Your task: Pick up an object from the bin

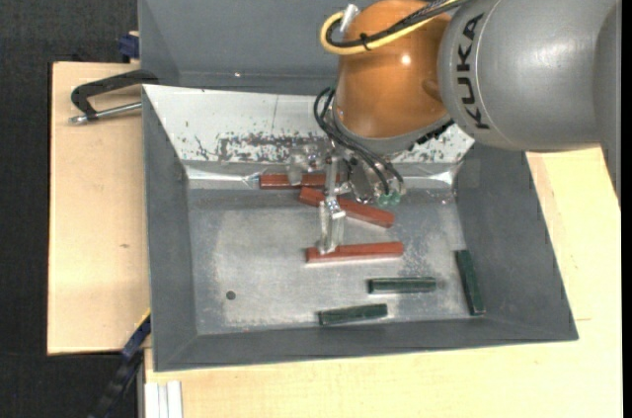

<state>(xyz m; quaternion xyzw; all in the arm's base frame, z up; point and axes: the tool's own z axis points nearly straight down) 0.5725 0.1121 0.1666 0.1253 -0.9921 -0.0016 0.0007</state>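
Note:
My gripper (329,230) reaches down under the arm's orange cover into the middle of the bin. Its tip stands just above the left end of a flat red-brown bar (355,252) that lies crosswise on the floor. I cannot tell whether it touches that bar. A second red-brown bar (363,214) lies slanted right behind the gripper, partly hidden by it. A third red-brown bar (279,179) rests against the foot of the back wall, to the left of the gripper.
Three dark green bars lie toward the front right: one (402,286) just below the flat red-brown bar, one (353,314) near the front wall, one (469,281) lengthwise by the right wall. A small dark speck (230,296) sits at the front left.

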